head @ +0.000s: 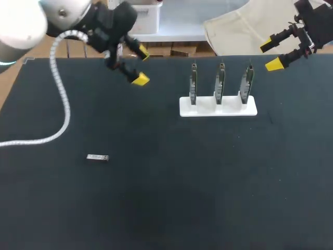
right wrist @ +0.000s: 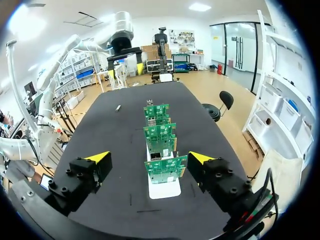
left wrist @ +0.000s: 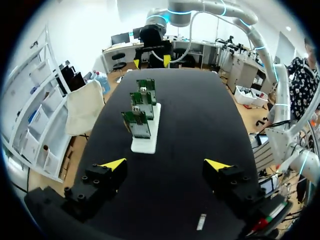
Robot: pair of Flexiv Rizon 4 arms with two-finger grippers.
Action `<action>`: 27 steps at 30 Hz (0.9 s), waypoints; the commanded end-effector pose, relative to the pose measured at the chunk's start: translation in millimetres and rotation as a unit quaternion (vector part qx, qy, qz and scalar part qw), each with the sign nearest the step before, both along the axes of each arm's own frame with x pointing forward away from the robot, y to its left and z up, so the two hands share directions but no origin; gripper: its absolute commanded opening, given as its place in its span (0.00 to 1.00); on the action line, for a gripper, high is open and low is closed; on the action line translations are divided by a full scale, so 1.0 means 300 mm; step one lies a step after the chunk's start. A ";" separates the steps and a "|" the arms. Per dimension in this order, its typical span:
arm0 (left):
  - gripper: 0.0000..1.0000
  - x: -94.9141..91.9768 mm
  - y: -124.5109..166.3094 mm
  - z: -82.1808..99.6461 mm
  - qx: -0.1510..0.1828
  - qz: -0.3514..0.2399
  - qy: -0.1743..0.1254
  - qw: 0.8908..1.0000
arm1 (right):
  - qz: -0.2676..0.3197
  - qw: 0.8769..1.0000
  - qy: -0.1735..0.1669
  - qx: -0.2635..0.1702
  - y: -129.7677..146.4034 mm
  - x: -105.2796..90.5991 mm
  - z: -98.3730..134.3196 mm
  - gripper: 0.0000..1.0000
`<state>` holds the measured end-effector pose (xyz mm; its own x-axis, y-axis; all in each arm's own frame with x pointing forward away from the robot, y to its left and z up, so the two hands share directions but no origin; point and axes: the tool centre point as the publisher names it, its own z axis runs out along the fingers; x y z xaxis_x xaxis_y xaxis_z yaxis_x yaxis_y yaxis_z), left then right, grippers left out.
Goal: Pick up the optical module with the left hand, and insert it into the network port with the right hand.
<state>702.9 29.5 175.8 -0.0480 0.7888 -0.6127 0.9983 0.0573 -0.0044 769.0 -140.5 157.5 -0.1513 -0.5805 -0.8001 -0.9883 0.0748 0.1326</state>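
A wide black-topped table point(head: 208, 182) is carrying the scene as two grey-and-black robot arms are hanging over its far edge, each with its yellow-tipped fingers spread wide and holding nothing. The left gripper point(head: 141, 65) is hovering above the far left of the table, while the right gripper point(head: 270, 54) is waiting at the far right corner, just beyond a white rectangular stand holding three upright green circuit boards point(head: 218, 107). The ports on those boards are showing too small to tell apart. The small silver oblong optical module point(head: 97, 157) is lying flat and alone on the bare cloth, well apart from the stand, on the left half of the table and toward the near side from the left gripper. That arm is plainly the nearer one, and the right arm is sitting well away across the table. From overhead the module's long axis is running side to side, roughly along the table's near edge. In the left wrist view it is showing below and behind the open gripper point(left wrist: 166, 165), nearer one finger. There the module point(left wrist: 201, 221) is pointing roughly across the line between the fingertips, so the coming descent is likely calling for a pull back toward the near side before closing.
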 end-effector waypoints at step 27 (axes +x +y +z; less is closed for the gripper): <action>1.00 -0.218 0.033 -0.114 0.102 -0.070 -0.019 0.992 | -0.002 1.000 -0.002 -0.001 0.001 -0.008 0.000 1.00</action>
